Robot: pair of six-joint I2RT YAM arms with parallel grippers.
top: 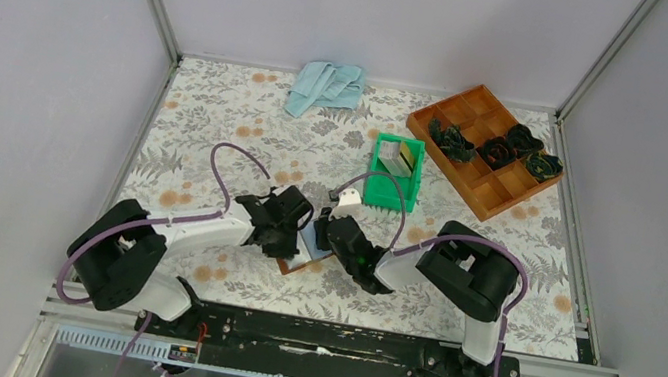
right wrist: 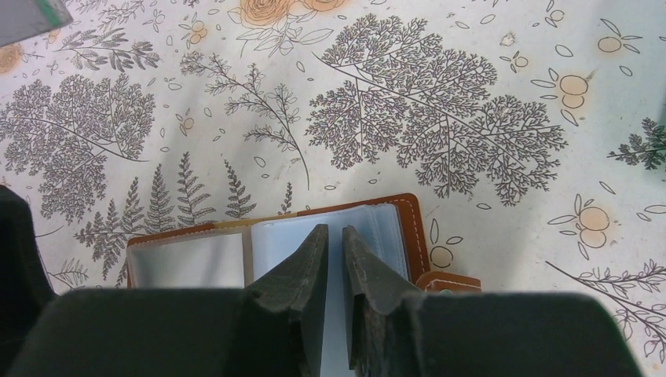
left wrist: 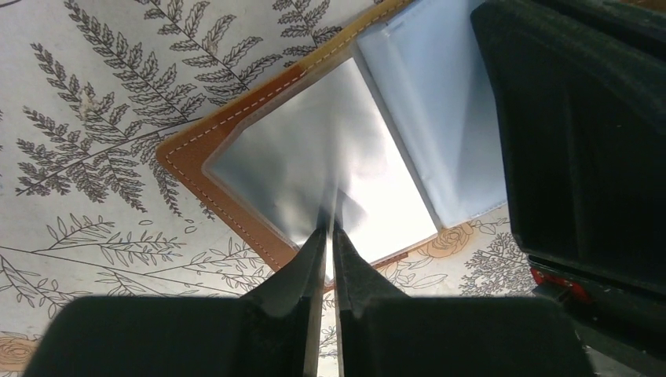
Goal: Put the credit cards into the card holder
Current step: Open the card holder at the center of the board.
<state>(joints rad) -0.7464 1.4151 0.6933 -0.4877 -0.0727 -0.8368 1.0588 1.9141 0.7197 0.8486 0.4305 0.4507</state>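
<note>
The brown card holder point(top: 293, 265) lies open on the floral cloth between both arms, its clear sleeves facing up. My left gripper point(left wrist: 330, 228) is shut and empty. Its fingertips meet the holder's point(left wrist: 196, 149) shiny left page. My right gripper point(right wrist: 335, 229) stands over the holder's right page point(right wrist: 389, 228). Its jaws are a narrow gap apart and only the light-blue sleeve shows between them. The snap tab point(right wrist: 449, 280) sticks out beside it. Credit cards point(top: 398, 156), grey and gold, stand in the green bin.
The green bin point(top: 375, 193) sits just behind the grippers. At the back right is a wooden compartment tray point(top: 472, 185) with dark items. A light-blue cloth point(top: 326, 86) lies at the back edge. The right arm's black body point(left wrist: 573, 133) crowds the left wrist view.
</note>
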